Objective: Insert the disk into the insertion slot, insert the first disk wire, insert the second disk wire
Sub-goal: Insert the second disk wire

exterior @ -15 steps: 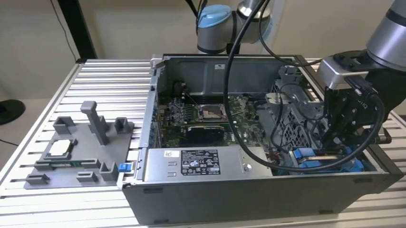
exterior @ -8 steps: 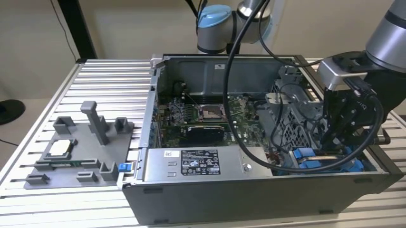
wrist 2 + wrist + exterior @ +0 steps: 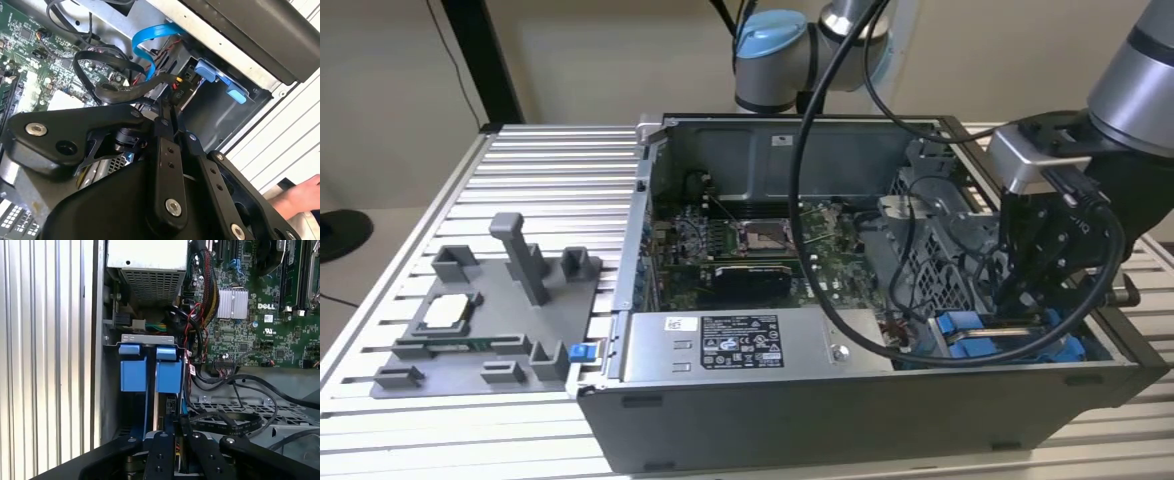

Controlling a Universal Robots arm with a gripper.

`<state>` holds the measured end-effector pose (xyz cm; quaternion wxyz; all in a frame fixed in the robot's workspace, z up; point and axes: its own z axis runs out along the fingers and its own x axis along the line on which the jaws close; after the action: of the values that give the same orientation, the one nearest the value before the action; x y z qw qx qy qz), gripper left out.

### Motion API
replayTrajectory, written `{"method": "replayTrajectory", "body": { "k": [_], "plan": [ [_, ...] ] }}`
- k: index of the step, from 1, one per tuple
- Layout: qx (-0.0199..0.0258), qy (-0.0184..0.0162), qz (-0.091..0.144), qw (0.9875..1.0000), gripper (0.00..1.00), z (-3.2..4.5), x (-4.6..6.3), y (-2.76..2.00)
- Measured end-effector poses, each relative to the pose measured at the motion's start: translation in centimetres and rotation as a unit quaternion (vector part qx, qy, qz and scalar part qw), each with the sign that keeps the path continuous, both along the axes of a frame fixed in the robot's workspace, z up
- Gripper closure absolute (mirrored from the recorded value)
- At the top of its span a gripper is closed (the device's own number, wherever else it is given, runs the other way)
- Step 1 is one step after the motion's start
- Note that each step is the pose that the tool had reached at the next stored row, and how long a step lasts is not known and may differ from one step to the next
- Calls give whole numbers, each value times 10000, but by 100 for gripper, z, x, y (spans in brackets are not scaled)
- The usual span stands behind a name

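My gripper (image 3: 1014,312) reaches down into the open computer case at the exterior view's right, over the insertion slot (image 3: 987,338) with its blue rails. In the second wrist view the gripper (image 3: 171,106) is shut on the black plug of a disk wire (image 3: 178,90), whose flat black cable (image 3: 120,90) loops back toward the board. The plug hangs just before the grey bay (image 3: 210,112) with its blue tabs (image 3: 216,74). In the first wrist view the gripper (image 3: 175,434) stands close to two blue carrier pieces (image 3: 150,372). The disk's silver body is hidden.
The grey power-supply box (image 3: 740,348) lies beside the bay. Red and black wire bundles (image 3: 196,335) and a blue ribbon cable (image 3: 150,36) crowd the space near the motherboard (image 3: 747,240). A grey fixture plate (image 3: 487,320) sits on the ribbed table. A person's hand (image 3: 295,200) rests outside the case.
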<state>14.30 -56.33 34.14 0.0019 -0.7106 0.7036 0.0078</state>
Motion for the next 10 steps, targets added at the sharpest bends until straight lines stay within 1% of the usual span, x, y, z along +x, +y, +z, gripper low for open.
{"method": "replayTrajectory", "body": {
  "k": [5,8,10],
  "plan": [
    [-5,0,0,10000,100,-19,0,-3],
    [-13,1,-1,10000,100,-59,-2,-3],
    [-7,1,-2,10000,100,-100,-3,-4]
  ]
}}
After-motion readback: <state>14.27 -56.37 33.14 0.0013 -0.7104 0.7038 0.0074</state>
